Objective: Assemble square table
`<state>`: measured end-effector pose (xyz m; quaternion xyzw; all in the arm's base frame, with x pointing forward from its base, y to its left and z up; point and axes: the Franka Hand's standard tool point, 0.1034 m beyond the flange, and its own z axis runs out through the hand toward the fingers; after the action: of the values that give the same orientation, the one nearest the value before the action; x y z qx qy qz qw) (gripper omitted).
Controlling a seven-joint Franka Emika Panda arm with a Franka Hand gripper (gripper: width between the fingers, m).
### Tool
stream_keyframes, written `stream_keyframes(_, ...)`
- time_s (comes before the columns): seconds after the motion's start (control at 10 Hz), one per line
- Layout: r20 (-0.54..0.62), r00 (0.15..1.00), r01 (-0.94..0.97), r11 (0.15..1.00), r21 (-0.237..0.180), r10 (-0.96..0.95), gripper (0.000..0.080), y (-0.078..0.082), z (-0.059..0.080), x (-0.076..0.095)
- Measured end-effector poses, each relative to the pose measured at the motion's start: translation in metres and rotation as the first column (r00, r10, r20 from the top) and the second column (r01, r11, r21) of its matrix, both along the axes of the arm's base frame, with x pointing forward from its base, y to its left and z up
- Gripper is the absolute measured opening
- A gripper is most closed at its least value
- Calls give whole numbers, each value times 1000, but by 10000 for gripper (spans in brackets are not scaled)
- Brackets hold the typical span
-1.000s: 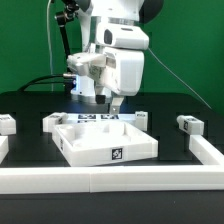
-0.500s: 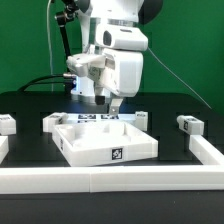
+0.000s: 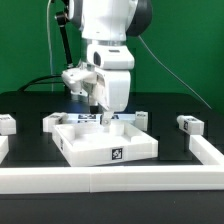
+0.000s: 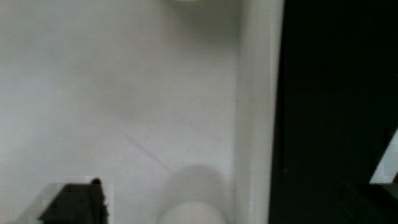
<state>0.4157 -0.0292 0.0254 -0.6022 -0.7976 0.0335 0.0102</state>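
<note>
The big white square table top point(image 3: 105, 141) is lying on the black surface point(image 3: 170, 145), near the middle, with its raised rim facing up. A black-and-white tag point(image 3: 116, 154) is showing on its front wall. The robot arm point(image 3: 108, 45) is reaching down over the top, and the claw point(image 3: 100, 117) is hanging just over the back part of the tray. The claw's fingers are standing wide apart, and nothing is sitting between them.

In the exterior view, 4 small white block legs are resting on the surface. 1 leg point(image 3: 7, 124) is sitting far to the exterior view's left. 1 leg point(image 3: 49, 122) is sitting just beside the top's back left corner. 1 leg point(image 3: 142, 119) is sitting by its back right corner. 1 leg point(image 3: 188, 124) is sitting farther to the exterior view's right. A long white rail point(image 3: 110, 178) is running along the front.

The wrist view is showing the white floor of the top point(image 4: 107, 100) up close, with its rim point(image 4: 260, 100) beside the black surface point(image 4: 338, 90).
</note>
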Motion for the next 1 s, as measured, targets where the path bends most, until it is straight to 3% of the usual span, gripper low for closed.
stream_keyframes(0.3, -26, 1000, 9, 1000, 5, -9, 649, -2, -13, -4)
stream_keyframes(0.6, -27, 1000, 12, 1000, 5, -12, 619, -3, -14, -2)
stream_keyframes(0.7, -28, 1000, 12, 1000, 5, -12, 427, -3, -14, -2)
stream_keyframes(0.8, -28, 1000, 12, 1000, 5, -12, 427, -3, -14, -2)
stream_keyframes(0.9, -28, 1000, 12, 1000, 5, -12, 219, -3, -14, -2)
stream_keyframes(1.0, -29, 1000, 12, 1000, 5, -12, 219, -3, -15, -2)
